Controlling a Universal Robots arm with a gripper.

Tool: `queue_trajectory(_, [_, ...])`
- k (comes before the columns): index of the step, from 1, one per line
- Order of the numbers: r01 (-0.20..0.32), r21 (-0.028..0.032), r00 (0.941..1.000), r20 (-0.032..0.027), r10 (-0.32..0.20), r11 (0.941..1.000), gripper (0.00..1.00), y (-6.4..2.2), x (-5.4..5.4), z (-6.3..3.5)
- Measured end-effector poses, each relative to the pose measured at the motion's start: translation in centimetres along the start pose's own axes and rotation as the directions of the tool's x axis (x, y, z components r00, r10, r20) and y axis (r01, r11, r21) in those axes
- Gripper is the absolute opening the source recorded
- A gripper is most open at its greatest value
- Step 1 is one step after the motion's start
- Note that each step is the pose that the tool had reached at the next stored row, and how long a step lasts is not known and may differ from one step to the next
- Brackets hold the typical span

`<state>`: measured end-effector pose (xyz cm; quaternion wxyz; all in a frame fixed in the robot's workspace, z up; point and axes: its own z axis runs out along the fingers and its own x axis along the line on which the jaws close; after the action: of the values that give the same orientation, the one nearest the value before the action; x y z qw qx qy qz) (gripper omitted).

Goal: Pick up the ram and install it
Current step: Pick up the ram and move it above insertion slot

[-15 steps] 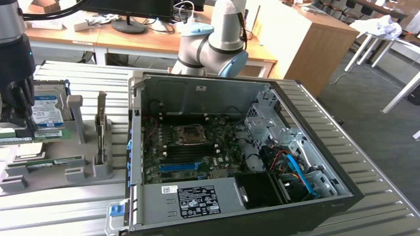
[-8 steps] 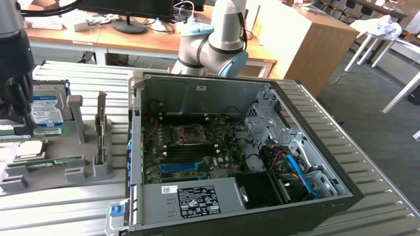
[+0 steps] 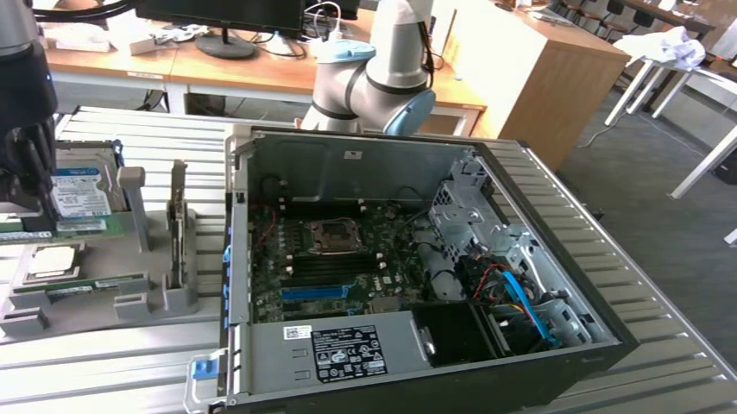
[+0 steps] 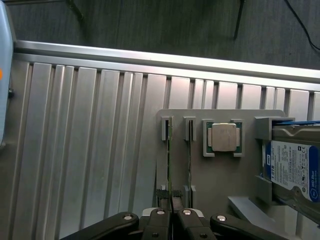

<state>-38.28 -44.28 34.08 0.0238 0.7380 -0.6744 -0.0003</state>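
Note:
The ram (image 4: 169, 155) is a thin green stick seen edge-on, running away from my gripper (image 4: 169, 196), which is shut on it near its middle. In the exterior view the gripper (image 3: 29, 210) hangs at the far left over the grey holder (image 3: 190, 304). There the ram (image 3: 64, 228), green with a white sticker, lies level just under the gripper, in front of the hard drive (image 3: 81, 185). I cannot tell whether the ram is free of its slot.
A second green stick (image 4: 190, 160) stands in the neighbouring slot (image 3: 81, 286). A CPU (image 4: 223, 137), the hard drive (image 4: 295, 170) and a dark expansion card (image 3: 179, 224) also sit in the holder. The open computer case (image 3: 345, 168) lies to the exterior view's right, motherboard (image 3: 345, 263) exposed.

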Motion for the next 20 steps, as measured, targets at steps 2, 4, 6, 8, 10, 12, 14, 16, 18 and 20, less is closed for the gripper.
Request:
queue_trajectory(2, [0.000,0.0000,1.0000,0.0000,0.000,1.0000,0.12,0.01,0.0,-0.19])
queue_trajectory(4, [0.000,0.0000,1.0000,0.0000,0.000,1.0000,0.12,0.01,0.0,-0.40])
queue_trajectory(6, [0.000,0.0000,1.0000,0.0000,0.000,1.0000,0.12,0.02,0.0,-0.60])
queue_trajectory(8, [0.000,0.0001,1.0000,0.0001,0.000,1.0000,0.12,0.03,0.0,-0.79])
queue_trajectory(10, [0.000,0.0000,1.0000,0.0000,0.000,1.0000,0.12,0.03,0.0,-0.98])
queue_trajectory(12, [0.000,-0.0001,1.0000,0.0000,0.000,1.0000,0.12,0.04,0.0,-1.18])
queue_trajectory(14, [0.000,0.0000,1.0000,0.0000,0.000,1.0000,0.12,0.05,0.0,-1.37])
queue_trajectory(16, [0.000,0.0000,1.0000,0.0000,0.000,1.0000,0.12,0.05,0.1,-1.58])
queue_trajectory(18, [0.000,0.0000,1.0000,0.0000,0.000,1.0000,0.12,0.06,0.1,-1.80])
queue_trajectory(20, [0.000,0.0000,1.0000,0.0000,0.000,1.0000,0.12,0.07,0.1,-2.01])
